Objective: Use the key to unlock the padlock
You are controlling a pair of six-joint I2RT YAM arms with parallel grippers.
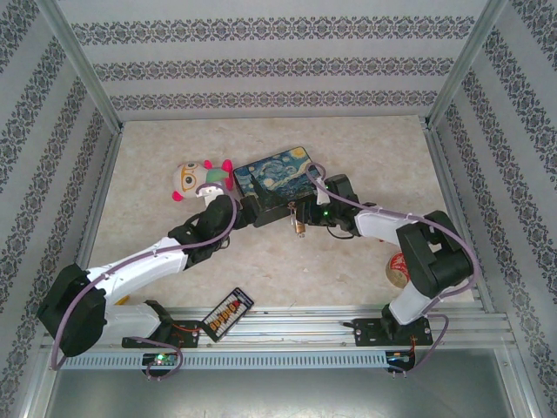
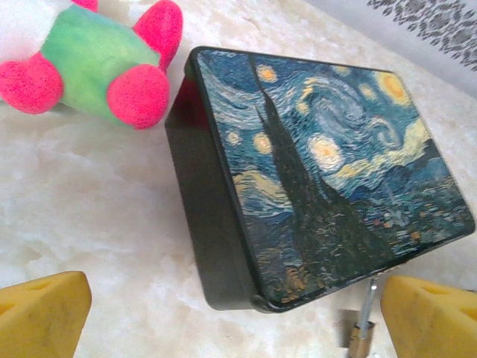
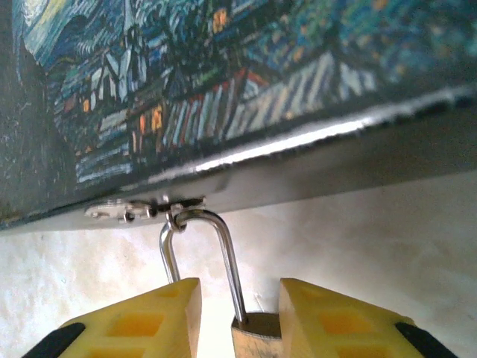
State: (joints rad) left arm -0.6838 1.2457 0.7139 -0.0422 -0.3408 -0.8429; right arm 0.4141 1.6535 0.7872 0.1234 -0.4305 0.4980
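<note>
The Starry-Night tin box [image 1: 277, 177] lies mid-table. The small brass padlock [image 1: 299, 225] hangs by its silver shackle [image 3: 223, 246] from the hasp [image 3: 141, 209] on the tin's front edge. My right gripper [image 3: 240, 298] is open around the padlock body [image 3: 257, 335]. Its right finger [image 3: 335, 321] touches the brass and a gap remains on the left side. The shackle's other leg drops behind the left finger [image 3: 141, 321]. My left gripper [image 2: 235, 317] stands wide open at the tin's near corner [image 2: 246, 287], with the padlock [image 2: 362, 332] beside its right finger [image 2: 432, 317]. The key is out of view.
A plush toy [image 1: 198, 178] with pink and green parts [image 2: 97, 63] lies just left of the tin. A tape roll [image 1: 398, 266] sits near the right arm's base and a small abacus [image 1: 228, 312] by the front rail. Patterned walls close in the table.
</note>
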